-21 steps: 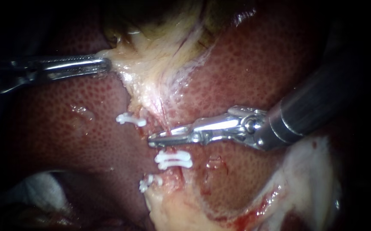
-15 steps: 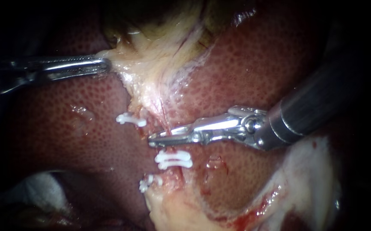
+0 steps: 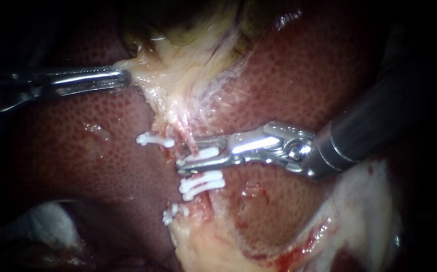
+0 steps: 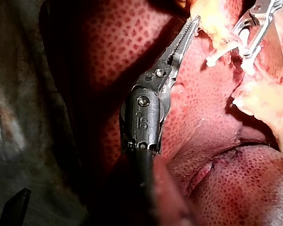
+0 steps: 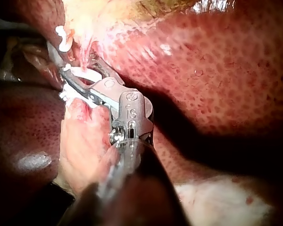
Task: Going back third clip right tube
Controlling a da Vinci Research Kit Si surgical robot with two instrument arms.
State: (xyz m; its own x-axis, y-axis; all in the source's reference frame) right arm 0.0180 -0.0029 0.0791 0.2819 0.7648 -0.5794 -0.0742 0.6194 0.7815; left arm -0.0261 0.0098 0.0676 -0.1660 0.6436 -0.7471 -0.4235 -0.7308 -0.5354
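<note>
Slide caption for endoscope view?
Right instrument, jaws open, straddles white plastic clip on thin pink tube; left instrument grips pale yellowish tissue.

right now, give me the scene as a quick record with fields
left instrument: jaws shut on the edge of the pale tissue
right instrument: jaws open, a gap showing
new clip: white, lying between the right instrument's open jaws
upper clip: beside the jaws, toward the left instrument
lower clip: just below the jaws
lowest clip: at the edge of the pale mass below
liver: dotted red surface under everything
</note>
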